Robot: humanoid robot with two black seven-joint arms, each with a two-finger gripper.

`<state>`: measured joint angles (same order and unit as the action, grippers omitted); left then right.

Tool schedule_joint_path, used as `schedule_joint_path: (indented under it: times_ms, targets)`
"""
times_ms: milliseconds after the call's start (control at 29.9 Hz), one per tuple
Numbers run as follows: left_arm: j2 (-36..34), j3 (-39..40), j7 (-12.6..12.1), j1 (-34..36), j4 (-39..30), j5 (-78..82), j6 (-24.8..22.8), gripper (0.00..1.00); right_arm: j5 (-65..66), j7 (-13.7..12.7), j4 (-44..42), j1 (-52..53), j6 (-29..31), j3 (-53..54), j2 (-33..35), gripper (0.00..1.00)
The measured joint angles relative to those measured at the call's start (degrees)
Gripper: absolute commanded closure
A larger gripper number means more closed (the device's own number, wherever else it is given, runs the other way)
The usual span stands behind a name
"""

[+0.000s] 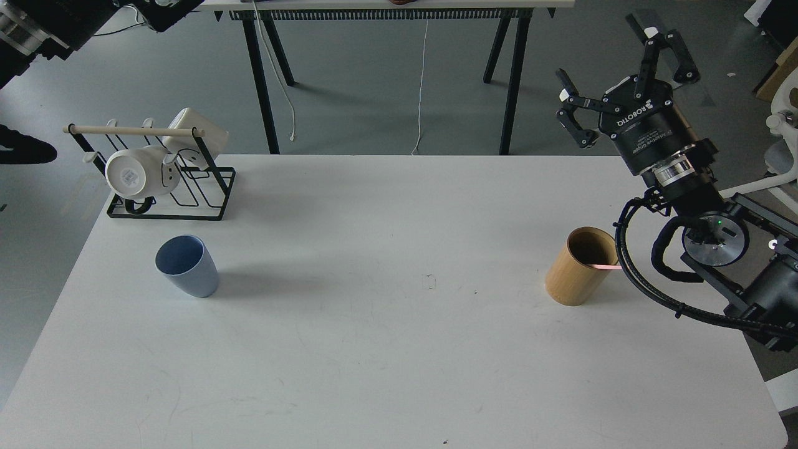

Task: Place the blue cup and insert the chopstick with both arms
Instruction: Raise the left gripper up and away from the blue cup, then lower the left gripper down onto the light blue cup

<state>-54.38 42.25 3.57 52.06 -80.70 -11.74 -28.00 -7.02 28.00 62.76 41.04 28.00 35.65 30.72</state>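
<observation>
Presently: right gripper [614, 81] raised, fingers spread, empty; left gripper partly in view; cup [187, 266] upright near rack [168, 187]; chopstick [603, 267] sticking out of bamboo cylinder [581, 267], cable alongside — risk of toppling cylinder on approach.

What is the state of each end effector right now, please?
Left end effector: partly in view at the top left corner; fingertips out of frame.
Right end effector: open, fingers spread, holding nothing.

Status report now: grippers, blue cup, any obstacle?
Right gripper open, raised, empty. Left gripper partly in view. Blue cup upright, untouched, left side. Nothing blocking it.
</observation>
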Motion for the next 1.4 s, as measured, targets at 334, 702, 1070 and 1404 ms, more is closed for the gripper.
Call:
schedule_joint_path:
  times_ms: [334, 702, 1070, 1404]
  targets:
    - [-8.0, -6.2, 7.6, 0.1, 2.2, 39.6, 0.0, 0.00, 0.1, 0.0, -0.4, -0.1, 0.0, -0.2, 0.3, 0.01]
    - [-13.7, -16.5, 16.3, -0.3, -1.9, 84.1, 0.0, 0.00, 0.3, 0.0, -0.8, -0.8, 0.0, -0.3, -0.1, 0.01]
    - [-12.0, -25.1, 23.7, -0.8, 0.7, 105.5, 0.0, 0.00, 0.3, 0.0, -1.2, -1.5, 0.0, -0.6, -0.3, 0.01]
    - [-8.2, -29.3, 24.0, -1.5, 9.3, 105.7, 0.0, 0.01, 0.3, 0.0, -1.1, -2.5, 0.0, -0.4, -0.3, 0.01]
